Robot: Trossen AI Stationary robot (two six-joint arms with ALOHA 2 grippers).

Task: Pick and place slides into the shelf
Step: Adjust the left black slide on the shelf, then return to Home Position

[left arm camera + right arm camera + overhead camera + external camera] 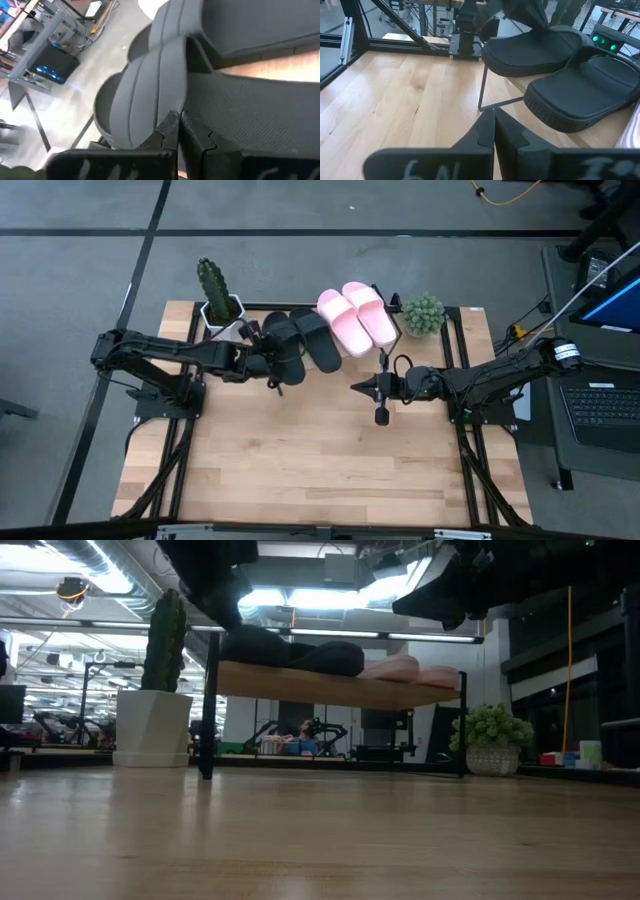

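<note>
Two black slides (300, 340) and two pink slides (355, 318) lie side by side on the shelf (340, 688) at the table's far middle. The left black slide (535, 50) sticks out over the shelf's near edge. My left gripper (181, 122) is shut, its fingertips at that slide's strap (145, 90), beside the textured footbed (250, 110). My right gripper (358, 388) hangs shut above the table's middle, near the shelf's front, with nothing in it. My left gripper's shut fingertips (170, 125) lie against the open edge of the left black slide's strap (184, 100), slanting down from the table's left. Nothing shows between the fingers. The slide lies on the shelf next to the other black one.
A cactus in a white pot (215, 295) stands left of the shelf and a small green plant (423, 313) right of it. The shelf's thin black leg (482, 85) stands in front of my right gripper. Bare wooden tabletop (320, 460) stretches to the near edge.
</note>
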